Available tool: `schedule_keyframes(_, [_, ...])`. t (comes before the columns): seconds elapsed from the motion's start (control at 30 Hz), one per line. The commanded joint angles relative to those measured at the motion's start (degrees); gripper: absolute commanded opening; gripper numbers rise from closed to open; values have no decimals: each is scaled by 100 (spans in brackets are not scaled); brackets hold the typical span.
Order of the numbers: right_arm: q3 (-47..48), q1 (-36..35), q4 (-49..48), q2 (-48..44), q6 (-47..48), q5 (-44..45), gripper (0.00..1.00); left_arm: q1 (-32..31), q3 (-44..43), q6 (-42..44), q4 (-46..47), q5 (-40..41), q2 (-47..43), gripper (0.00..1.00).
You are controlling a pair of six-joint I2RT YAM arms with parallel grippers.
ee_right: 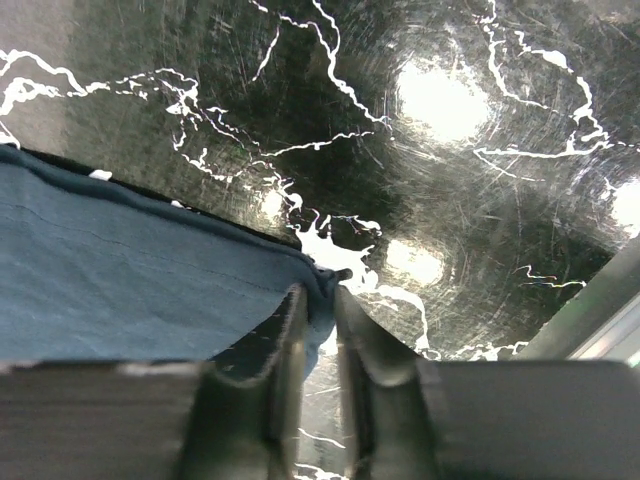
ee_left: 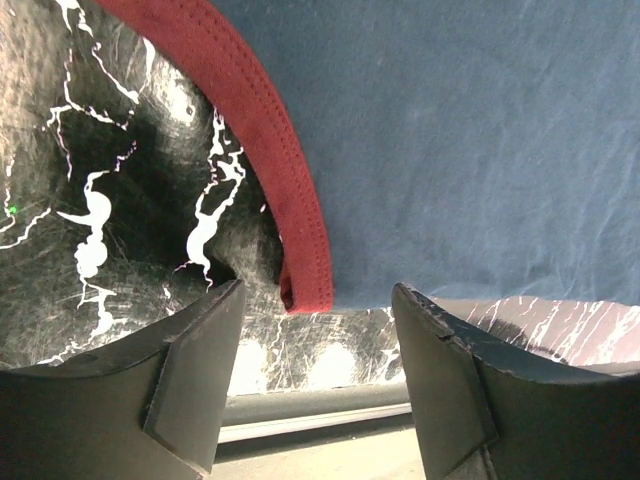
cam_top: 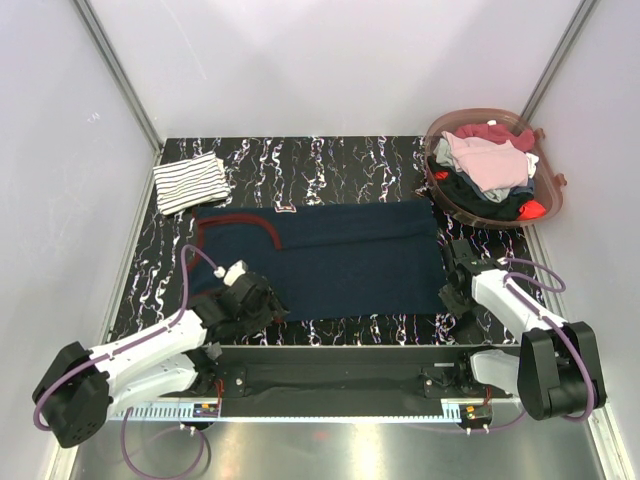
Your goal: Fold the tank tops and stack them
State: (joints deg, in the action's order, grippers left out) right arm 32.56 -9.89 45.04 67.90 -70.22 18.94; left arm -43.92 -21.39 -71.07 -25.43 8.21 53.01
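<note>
Navy top (cam_top: 345, 258) lies spread flat in the middle of the table (cam_top: 330, 160). Your right gripper (ee_right: 318, 300) is pinched on its near right corner. Your left gripper (ee_left: 318, 300) stands open just short of the red trim (ee_left: 290, 190). The striped top (cam_top: 190, 182) sits folded at the far left corner.

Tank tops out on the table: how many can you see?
2. The striped tank top lies folded at the table's far left corner; the navy tank top lies spread across the middle. The basket's heaped clothes may hide more.
</note>
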Motion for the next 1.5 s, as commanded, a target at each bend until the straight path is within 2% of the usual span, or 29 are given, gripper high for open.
schedule_keyframes(0.0, [172,49,40,-92,-142,259,22,-125,-50,-153,-164,146,16,65])
schedule_keyframes(0.07, [190,40,101,-171,-133,303,14,-178,-58,-205,-251,181,16,60])
schedule_keyframes(0.17, [216,49,181,-251,-98,356,10,-240,-32,-285,-226,225,33,56])
schedule_keyframes(0.37, [216,40,181,-321,-63,347,6,-301,-41,-355,-85,295,262,47])
schedule_keyframes(0.57, [234,40,216,-312,25,374,3,-301,-68,-294,73,612,429,32])
schedule_keyframes(0.67, [242,49,260,-347,34,383,0,-310,-23,-267,258,559,473,12])
schedule_keyframes(0.7, [277,40,295,-356,34,400,0,-310,-50,-259,240,542,508,0])
schedule_keyframes(0.9, [681,40,541,-567,368,549,0,-301,-532,-110,-321,551,499,0])
schedule_keyframes(1.07, [1165,40,638,-296,544,628,0,-266,-1173,146,-691,533,903,0])
schedule_keyframes(1.2, [1525,40,612,-58,702,716,0,49,-1394,435,-612,209,1246,0])
schedule_keyframes(1.47, [2219,40,401,566,904,866,0,744,-1973,1015,-779,164,1202,0])
